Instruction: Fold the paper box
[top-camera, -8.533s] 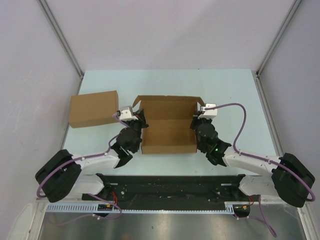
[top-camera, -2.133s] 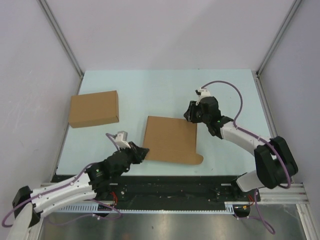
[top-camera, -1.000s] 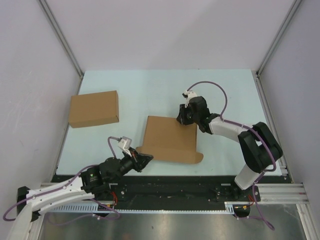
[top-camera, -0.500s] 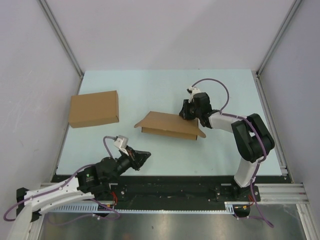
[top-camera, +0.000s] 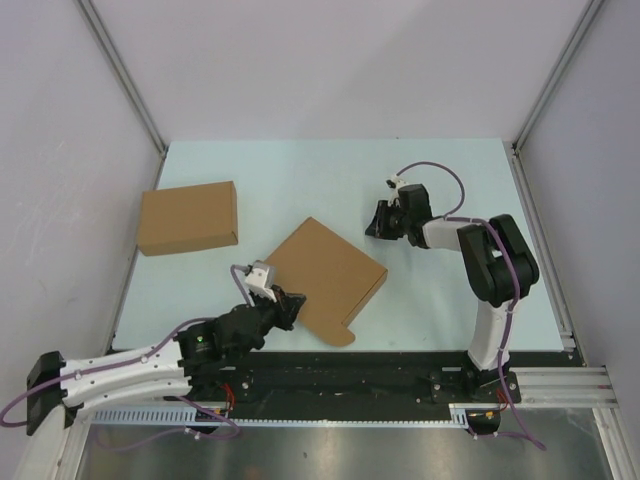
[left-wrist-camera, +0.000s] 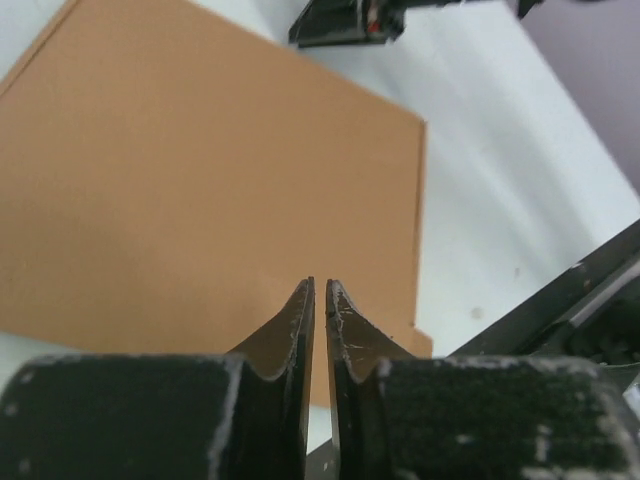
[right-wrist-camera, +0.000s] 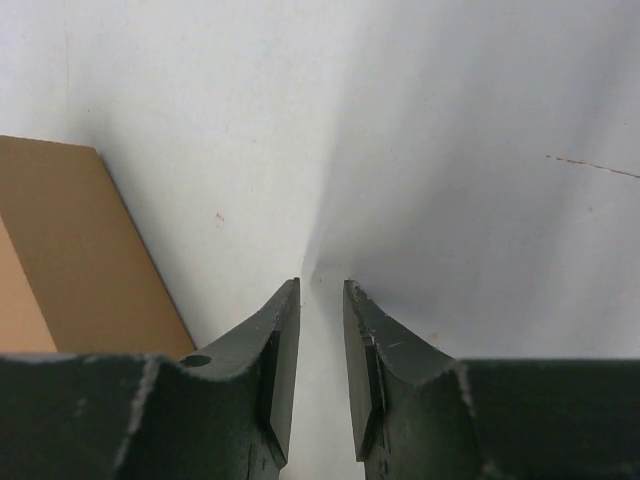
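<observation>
Paper box (top-camera: 327, 277) lying flat and skewed at mid-desk (top-camera: 300, 170). Left tool (top-camera: 290, 305) at its near-left edge, jaws nearly closed, gripping nothing. Right tool (top-camera: 381, 219) beyond the box, slightly open, empty.

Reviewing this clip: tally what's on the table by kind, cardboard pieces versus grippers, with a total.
Brown cardboard pieces: 2, the paper box, lying flat, and the plain box at far left.
Grippers: 2, the left gripper and the right gripper.
Total: 4
</observation>
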